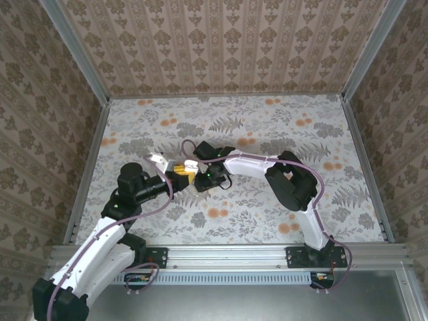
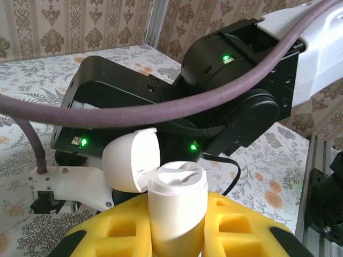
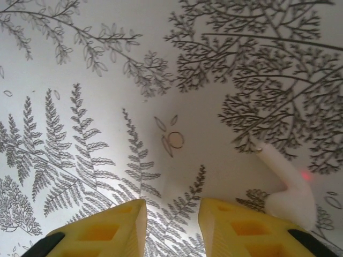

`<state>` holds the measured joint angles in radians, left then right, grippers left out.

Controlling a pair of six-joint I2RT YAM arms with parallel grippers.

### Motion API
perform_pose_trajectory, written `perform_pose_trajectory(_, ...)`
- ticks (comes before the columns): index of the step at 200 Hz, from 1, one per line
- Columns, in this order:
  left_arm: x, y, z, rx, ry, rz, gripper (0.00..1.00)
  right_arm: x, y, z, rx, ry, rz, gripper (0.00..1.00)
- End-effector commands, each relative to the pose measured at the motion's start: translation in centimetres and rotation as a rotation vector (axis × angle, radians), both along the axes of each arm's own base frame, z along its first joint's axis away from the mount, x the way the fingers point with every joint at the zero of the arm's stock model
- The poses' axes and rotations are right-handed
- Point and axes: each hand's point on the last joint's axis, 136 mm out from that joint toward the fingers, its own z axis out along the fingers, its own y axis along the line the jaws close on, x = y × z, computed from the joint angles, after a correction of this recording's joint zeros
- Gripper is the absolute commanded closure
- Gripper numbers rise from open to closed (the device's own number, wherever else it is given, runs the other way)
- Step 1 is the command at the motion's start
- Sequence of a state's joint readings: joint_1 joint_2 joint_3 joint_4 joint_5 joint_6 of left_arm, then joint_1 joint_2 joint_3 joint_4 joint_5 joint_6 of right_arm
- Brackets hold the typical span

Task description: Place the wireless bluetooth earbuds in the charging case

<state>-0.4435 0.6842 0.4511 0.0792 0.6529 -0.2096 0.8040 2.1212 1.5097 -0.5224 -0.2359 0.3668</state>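
On the fern-patterned desk [image 3: 225, 160], the right fingers [image 3: 110, 230] stand apart with nothing between them, and a white earbud [image 3: 286, 187] lies just beside one. The left fingers [image 2: 238, 227] clamp the white charging case [image 2: 177, 209] upright, its lid [image 2: 131, 160] flipped open.

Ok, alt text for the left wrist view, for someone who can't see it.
A white charging case stands upright between the left gripper's yellow fingers, its lid flipped open to the left. Close behind looms the right arm's black wrist with green lights, a purple cable crossing in front.
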Motion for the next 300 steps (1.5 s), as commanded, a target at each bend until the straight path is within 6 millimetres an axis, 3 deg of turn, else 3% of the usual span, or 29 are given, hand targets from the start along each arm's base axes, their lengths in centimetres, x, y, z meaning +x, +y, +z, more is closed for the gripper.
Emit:
perform_pose_trajectory(1,-0.1,0.2,-0.5,-0.004,0.014,0.008,1.00,2.0,-5.3,-0.5,-0.130,-0.035,-0.090,0.65)
perform_pose_trajectory(32,-0.1,0.1,-0.6,-0.004,0.016,0.008,1.00,4.0,-7.6,0.6,-0.123,-0.061,-0.140,0.63)
perform_pose_trajectory(66,-0.1,0.1,-0.6,-0.003,0.018,0.006,1.00,5.8,-8.6,2.2,-0.107,-0.086,-0.183,0.63)
perform_pose_trajectory(131,0.5,0.4,-1.0,0.013,0.011,0.040,1.00,5.4,-8.5,4.2,-0.104,-0.080,-0.236,0.63)
perform_pose_trajectory(161,0.5,0.3,-1.2,0.018,0.015,0.038,1.00,5.7,-9.8,4.9,-0.172,-0.097,-0.287,0.62)
perform_pose_trajectory(198,0.5,0.3,-1.3,0.020,0.012,0.037,1.00,6.5,-11.0,4.4,-0.257,-0.099,-0.322,0.59)
perform_pose_trajectory(300,0.5,0.3,-1.6,0.027,0.008,0.033,1.00,7.6,-11.0,2.0,-0.293,-0.037,-0.333,0.61)
